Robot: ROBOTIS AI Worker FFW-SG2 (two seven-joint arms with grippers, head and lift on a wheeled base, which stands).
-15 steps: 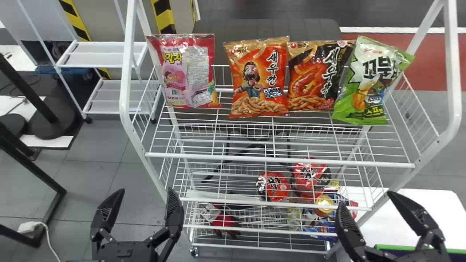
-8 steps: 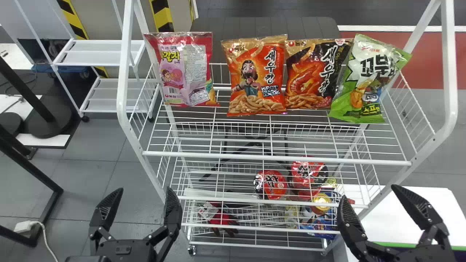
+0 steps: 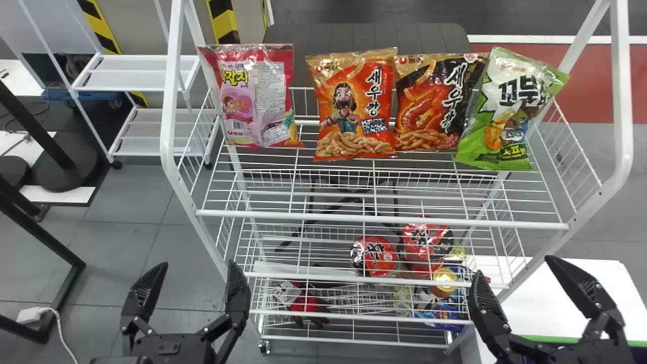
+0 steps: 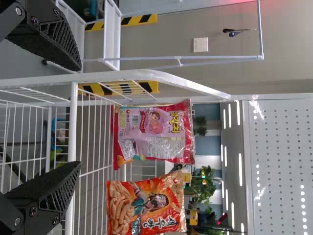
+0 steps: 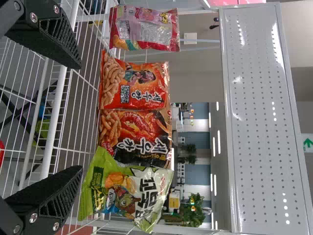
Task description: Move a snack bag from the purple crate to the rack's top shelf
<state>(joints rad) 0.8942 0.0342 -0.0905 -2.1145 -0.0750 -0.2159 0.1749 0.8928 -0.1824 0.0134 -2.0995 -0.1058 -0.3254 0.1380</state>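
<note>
Around the white rack (image 3: 171, 101) we see a grey tiled floor (image 3: 194, 194), with a smaller white shelf unit (image 3: 136, 73) beyond its left side. In the head view, four snack bags stand in a row on the rack's top shelf (image 3: 384, 220): a pink one (image 3: 252, 101) at left, then an orange one (image 3: 356, 108), a black-and-orange one (image 3: 429, 108) and a green one (image 3: 505, 119) at right. By the rack's lower right is a white worktop (image 3: 581, 283), where we see the green rim of the purple crate (image 3: 556, 339). Our left gripper (image 3: 196, 263) hangs before the rack's lower left, our right gripper (image 3: 513, 265) before its lower right.

In the left wrist view, the left gripper (image 4: 80, 116) has its fingers wide apart and empty, short of the rack's bags.

In the right wrist view, the right gripper (image 5: 81, 117) is likewise spread wide and empty, all four bags on the rack beyond it.
</note>
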